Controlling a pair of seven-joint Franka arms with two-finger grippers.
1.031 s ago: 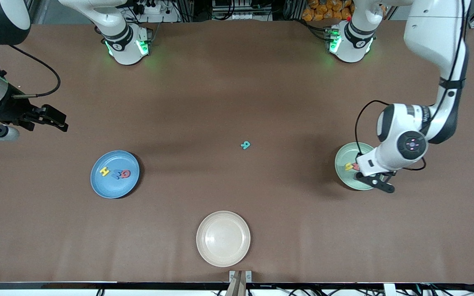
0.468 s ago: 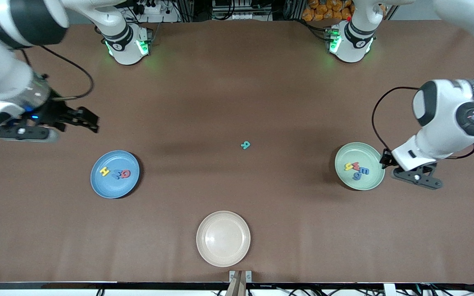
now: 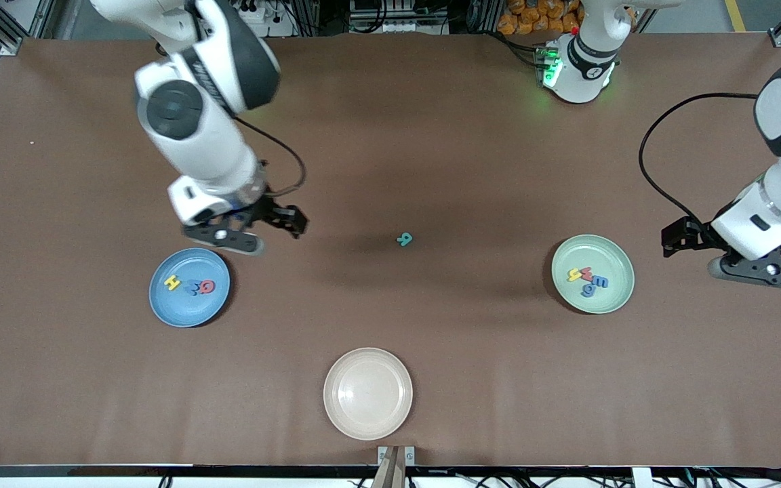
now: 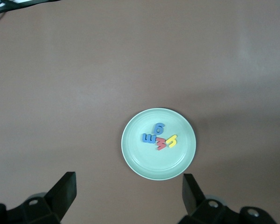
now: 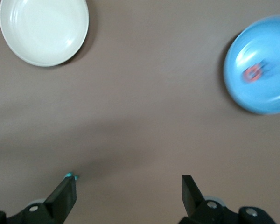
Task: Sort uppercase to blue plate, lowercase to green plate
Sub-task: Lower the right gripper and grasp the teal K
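A smooth matte brown bench (image 3: 390, 156) carries three round shallow plates with raised rims. The cream plate (image 3: 367, 393) sits close to the edge nearest the front camera, about midway along it, with nothing on it. The blue plate (image 3: 189, 287) lies toward the right arm's end and holds three small flat letters: a yellow H (image 3: 172, 282), a blue W/M (image 3: 193, 287) and a red Q (image 3: 207, 287), side by side. The green plate (image 3: 592, 274), pale mint, lies toward the left arm's end and holds a yellow h (image 3: 575, 274), a red w (image 3: 587, 274), a blue m (image 3: 600, 282) and a blue g (image 3: 588, 291), clustered and touching. A teal R (image 3: 404, 238) lies alone on bare bench between the two coloured plates, nothing around it.

The right tool (image 3: 281, 220) hangs over the bench beside the blue plate, fingers spread wide, holding nothing. The left tool (image 3: 676, 238) hangs over the bench just beside the green plate, toward the left arm's end, fingers also wide apart and empty.
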